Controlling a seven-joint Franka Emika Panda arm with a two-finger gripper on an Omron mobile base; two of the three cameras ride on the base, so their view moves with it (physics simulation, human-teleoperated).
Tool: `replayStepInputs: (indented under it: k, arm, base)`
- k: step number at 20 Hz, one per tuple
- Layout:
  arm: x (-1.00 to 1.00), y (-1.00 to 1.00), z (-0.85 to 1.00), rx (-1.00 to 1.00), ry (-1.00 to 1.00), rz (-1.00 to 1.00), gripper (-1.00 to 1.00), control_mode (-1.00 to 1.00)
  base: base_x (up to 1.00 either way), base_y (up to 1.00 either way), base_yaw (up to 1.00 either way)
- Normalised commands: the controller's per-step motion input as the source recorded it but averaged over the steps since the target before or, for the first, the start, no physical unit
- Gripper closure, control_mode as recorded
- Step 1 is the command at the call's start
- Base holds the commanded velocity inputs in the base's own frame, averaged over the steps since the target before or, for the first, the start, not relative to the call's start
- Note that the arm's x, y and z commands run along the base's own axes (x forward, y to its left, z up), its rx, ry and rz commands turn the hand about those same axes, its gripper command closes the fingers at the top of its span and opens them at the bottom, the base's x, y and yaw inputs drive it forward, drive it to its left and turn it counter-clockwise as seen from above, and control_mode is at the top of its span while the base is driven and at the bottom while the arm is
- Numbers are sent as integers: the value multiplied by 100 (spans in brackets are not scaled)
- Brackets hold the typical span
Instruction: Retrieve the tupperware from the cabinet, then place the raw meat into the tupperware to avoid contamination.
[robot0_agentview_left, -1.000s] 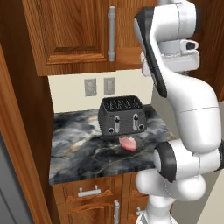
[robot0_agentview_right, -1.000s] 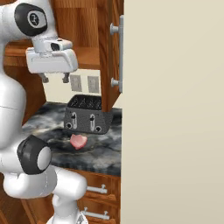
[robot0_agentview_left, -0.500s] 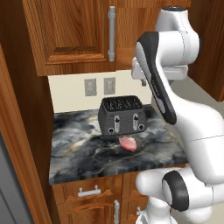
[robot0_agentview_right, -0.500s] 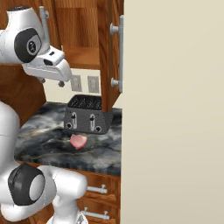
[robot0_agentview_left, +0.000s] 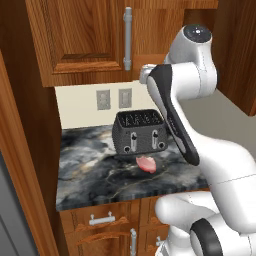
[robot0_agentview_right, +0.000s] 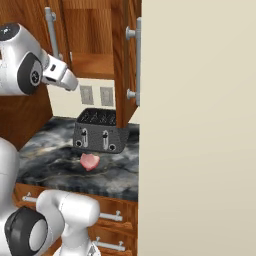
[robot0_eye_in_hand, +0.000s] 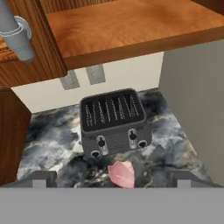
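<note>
The two small dark fingertips (robot0_eye_in_hand: 43, 178) of the gripper (robot0_eye_in_hand: 111, 180) stand spread as wide as they go, with nothing between them; the hand hangs high above the counter, looking down past the underside of the upper wall cabinet of reddish-brown panelled wood (robot0_agentview_left: 80, 45). Its right door (robot0_agentview_right: 125, 60) stands swung out toward the near side, its left door looks shut; the long grey bar handle (robot0_agentview_left: 127, 37) is untouched. The small clear plastic tupperware cannot be made out in any view, so I judge retrieval not yet done. The small pink-red slab of raw meat (robot0_eye_in_hand: 121, 173) lies on the dark marbled stone counter (robot0_agentview_left: 90, 170), just in front of the dark grey slotted toaster (robot0_agentview_left: 139, 132); its transfer is left too. Two wall outlets (robot0_agentview_left: 114, 99) sit behind; the open door and toaster crowd the reach.
</note>
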Motion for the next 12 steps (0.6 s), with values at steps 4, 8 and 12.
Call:
replayStepInputs:
  k: [4, 8, 12]
  arm:
    - [46, 23, 51, -2, -3, 2, -100, -100]
    - [39, 33, 23, -6, 0, 0, -100, -100]
    - [33, 35, 12, -3, 0, 0, -100, -100]
  base:
    - [0, 0, 0]
    - [0, 0, 0]
    - [0, 0, 0]
